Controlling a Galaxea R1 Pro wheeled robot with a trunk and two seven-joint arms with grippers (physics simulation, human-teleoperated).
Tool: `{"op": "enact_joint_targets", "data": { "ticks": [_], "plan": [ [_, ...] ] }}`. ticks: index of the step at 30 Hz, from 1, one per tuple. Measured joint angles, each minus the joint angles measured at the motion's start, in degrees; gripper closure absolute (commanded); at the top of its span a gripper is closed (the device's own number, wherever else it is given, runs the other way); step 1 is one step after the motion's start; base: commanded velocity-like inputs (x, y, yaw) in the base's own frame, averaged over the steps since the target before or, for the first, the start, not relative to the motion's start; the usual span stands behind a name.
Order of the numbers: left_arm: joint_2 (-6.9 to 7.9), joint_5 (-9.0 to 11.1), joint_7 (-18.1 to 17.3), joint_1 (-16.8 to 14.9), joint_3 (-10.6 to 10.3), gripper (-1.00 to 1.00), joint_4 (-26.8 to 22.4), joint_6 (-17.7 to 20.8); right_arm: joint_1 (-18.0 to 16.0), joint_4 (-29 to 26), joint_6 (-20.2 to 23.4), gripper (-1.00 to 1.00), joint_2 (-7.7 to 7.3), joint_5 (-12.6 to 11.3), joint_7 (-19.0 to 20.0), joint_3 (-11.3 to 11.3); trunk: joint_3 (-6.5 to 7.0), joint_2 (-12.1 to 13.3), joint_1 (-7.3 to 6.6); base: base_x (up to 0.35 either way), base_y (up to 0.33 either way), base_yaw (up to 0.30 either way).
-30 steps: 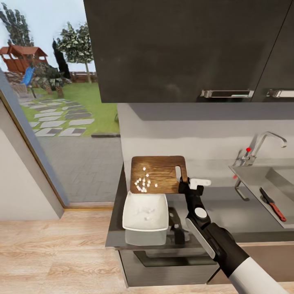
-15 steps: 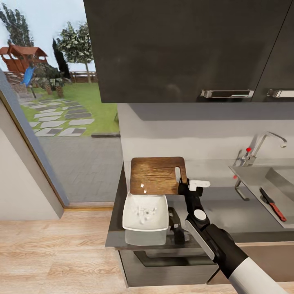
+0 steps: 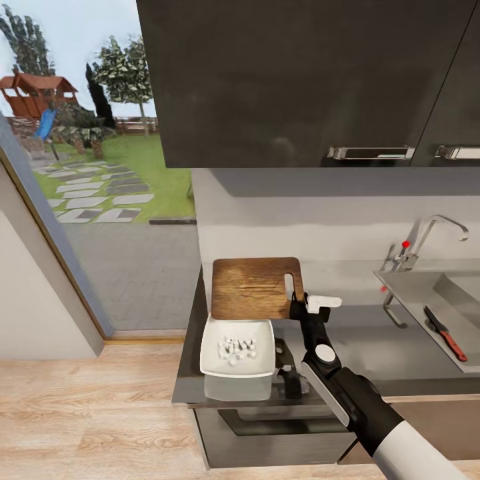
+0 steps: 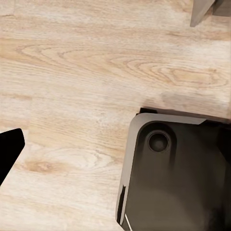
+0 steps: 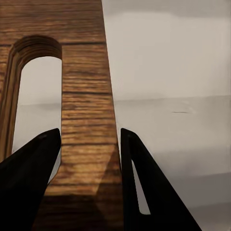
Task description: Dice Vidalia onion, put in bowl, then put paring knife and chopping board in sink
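right gripper (image 3: 298,308) pinching chopping board (image 3: 252,288) by handle edge, fingers (image 5: 29,178) either side | board tipped over bowl (image 3: 238,347); diced onion (image 3: 237,348) in bowl | paring knife (image 3: 445,333) in sink (image 3: 427,293), well apart | left gripper: cannot tell

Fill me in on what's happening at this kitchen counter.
The right gripper holds the chopping board by its handle end, tipped up over the bowl. The diced onion lies in the bowl and the board's face looks bare. The paring knife already lies in the sink. Only the board is left to put there.
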Motion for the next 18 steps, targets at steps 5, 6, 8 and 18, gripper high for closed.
{"op": "enact_joint_targets", "data": {
  "ticks": [5, 6, 8, 18],
  "plan": [
    [0.00, 0.0, 0.0, 0.0, 0.0, -1.00, 0.0, 0.0, 0.0, 0.1, -0.2, 1.00, 0.00, 0.1, 0.0, 0.0, 0.00, 0.0, 0.00, 0.000, 0.000, 0.000],
    [0.00, 0.0, 0.0, 0.0, 0.0, -1.00, 0.0, 0.0, 0.0, 0.1, -0.2, 1.00, 0.00, 0.1, 0.0, 0.0, 0.00, 0.0, 0.00, 0.000, 0.000, 0.000],
    [0.00, 0.0, 0.0, 0.0, 0.0, -1.00, 0.0, 0.0, 0.0, 0.1, -0.3, 1.00, 0.00, 0.0, 0.0, 0.0, 0.00, 0.0, 0.00, 0.000, 0.000, 0.000],
    [0.00, 0.0, 0.0, 0.0, 0.0, -1.00, 0.3, 0.0, 0.0, 0.5, -0.3, 1.00, 0.00, 0.0, 0.0, 0.0, 0.00, 0.0, 0.00, 0.000, 0.000, 0.000]
  ]
}}
